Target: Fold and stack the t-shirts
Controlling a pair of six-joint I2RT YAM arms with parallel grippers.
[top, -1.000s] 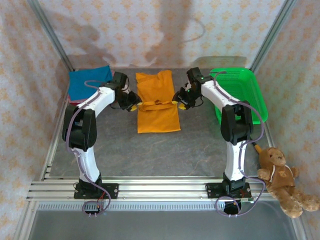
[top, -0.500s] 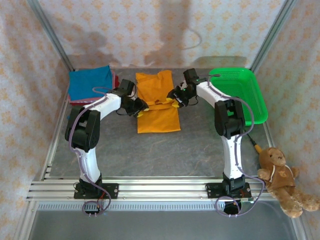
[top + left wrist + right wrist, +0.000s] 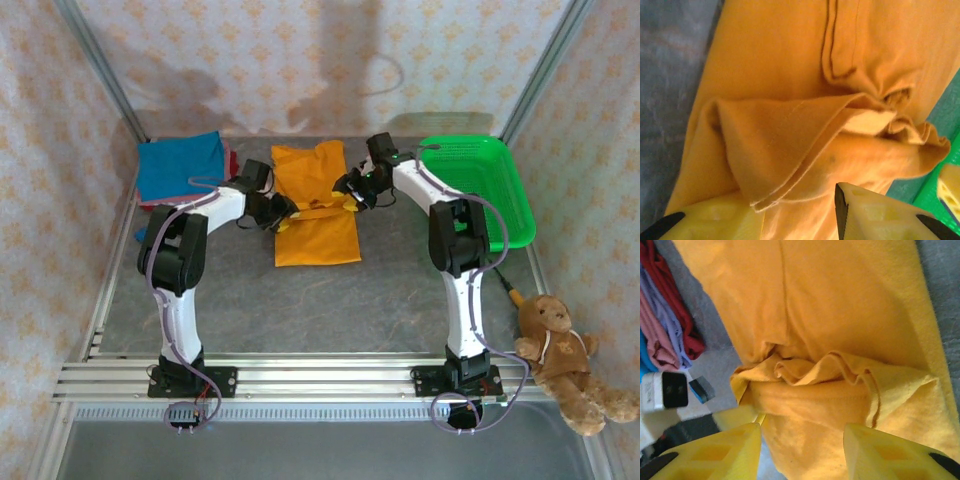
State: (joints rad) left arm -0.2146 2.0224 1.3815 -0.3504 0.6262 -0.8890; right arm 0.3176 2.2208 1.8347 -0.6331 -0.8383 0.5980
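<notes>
The bright orange t-shirt point(image 3: 316, 210) lies flat mid-table, its middle bunched into a raised cross fold point(image 3: 805, 130). My left gripper point(image 3: 279, 209) sits at the shirt's left edge, jaws open, the folded hem lying between its yellow fingers point(image 3: 880, 212). At the shirt's right edge my right gripper point(image 3: 351, 190) is open too, with rumpled orange cloth point(image 3: 830, 385) between its fingers point(image 3: 715, 452). A blue t-shirt point(image 3: 180, 165) tops a pile at the back left; red and pink shirts point(image 3: 670, 315) show under it.
A green mesh basket point(image 3: 490, 185) stands at the back right, close to the right arm. The brown teddy bear point(image 3: 560, 350) lies off the table's right front edge. Patterned walls close in the back and sides. Grey tabletop point(image 3: 320, 310) stretches in front of the shirt.
Both grippers have closed in on the orange shirt from its two sides, the left moving right and the right moving left. The shirt's middle is bunched between them.
</notes>
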